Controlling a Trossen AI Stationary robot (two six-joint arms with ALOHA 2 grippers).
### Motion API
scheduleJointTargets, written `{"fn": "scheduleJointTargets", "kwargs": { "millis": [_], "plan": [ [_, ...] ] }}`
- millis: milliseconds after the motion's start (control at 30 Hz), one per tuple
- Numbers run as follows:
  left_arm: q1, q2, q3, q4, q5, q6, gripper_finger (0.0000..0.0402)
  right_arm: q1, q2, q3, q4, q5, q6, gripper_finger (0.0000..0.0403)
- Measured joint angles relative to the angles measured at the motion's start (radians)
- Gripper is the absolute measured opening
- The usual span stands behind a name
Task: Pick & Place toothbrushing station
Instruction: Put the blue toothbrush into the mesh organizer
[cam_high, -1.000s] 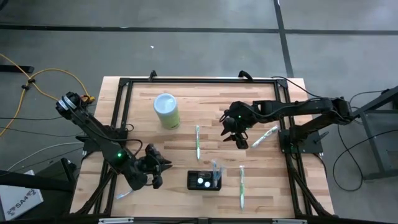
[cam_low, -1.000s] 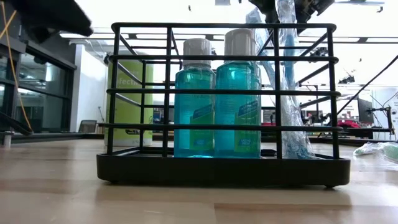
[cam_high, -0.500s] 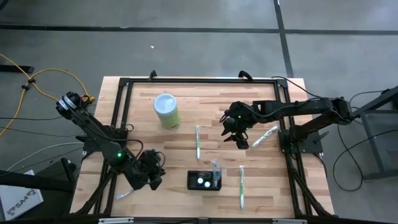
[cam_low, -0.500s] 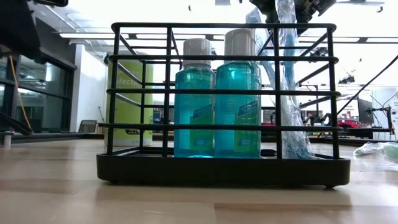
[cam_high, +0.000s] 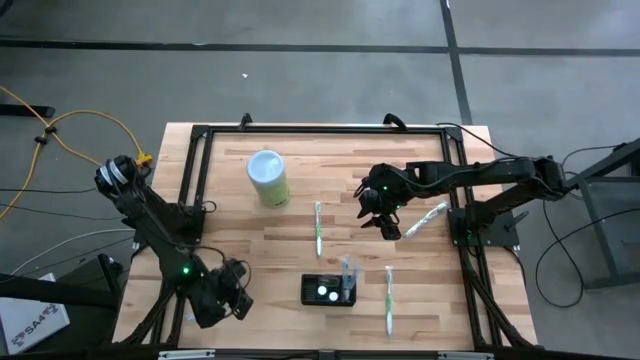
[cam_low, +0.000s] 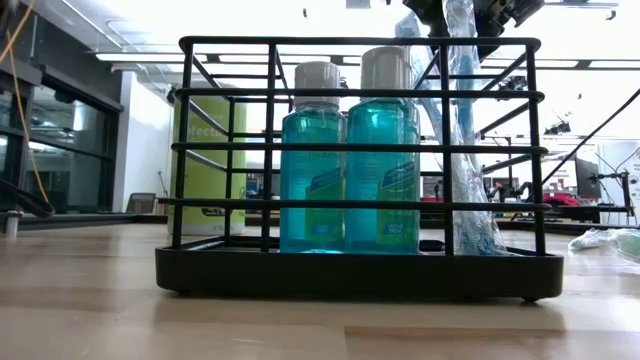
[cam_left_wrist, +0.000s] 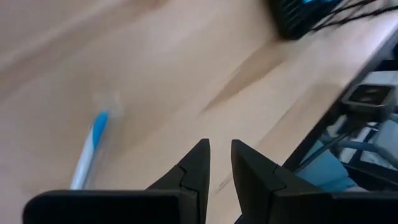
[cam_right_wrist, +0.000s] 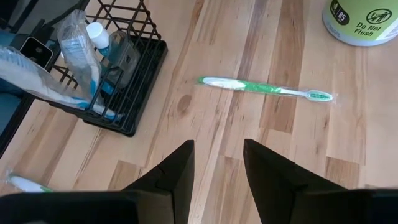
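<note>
Grey concrete floor all round, and my pale wooden desk (cam_high: 300, 240) sits mid-frame in the overhead shot, edged by a black frame. I'm seeing the toothbrushing station (cam_high: 329, 291), the little black wire holder, at lower centre of the overhead, with two blue-green bottles (cam_low: 313, 160) standing upright inside it and two clear-wrapped toothbrushes poking up at its right end. My left claw (cam_high: 236, 303) is low on the left of the overhead, left of the station and apart from it, its tips close with only a thin slit between, pinching nothing; a blue-handled toothbrush (cam_left_wrist: 90, 146) lies on the wood just beside it. My right claw (cam_high: 379, 220) hangs at centre right, above the station in that picture, fingers spread and empty. One green toothbrush (cam_high: 318, 229) lies between it and the pale green canister (cam_high: 268, 178) at upper centre. Another green one (cam_high: 388, 299) lies right of the station, and a wrapped one (cam_high: 428, 219) sits right of the right claw.
</note>
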Motion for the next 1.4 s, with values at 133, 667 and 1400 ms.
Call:
{"fn": "scheduleJointTargets", "kwargs": {
  "millis": [133,667,1400],
  "plan": [
    [-0.019,0.048,0.000,-0.001,0.076,-0.103,0.0061,0.000,0.000,0.000,0.000,0.000,0.000,0.0130],
    [0.009,0.074,0.016,-0.114,0.162,-0.019,0.0061,0.000,0.000,0.000,0.005,-0.026,0.005,0.0130],
    [0.115,0.073,0.048,-0.229,0.295,0.154,0.0061,0.000,0.001,0.000,0.004,-0.026,0.022,0.0130]
  ]
}}
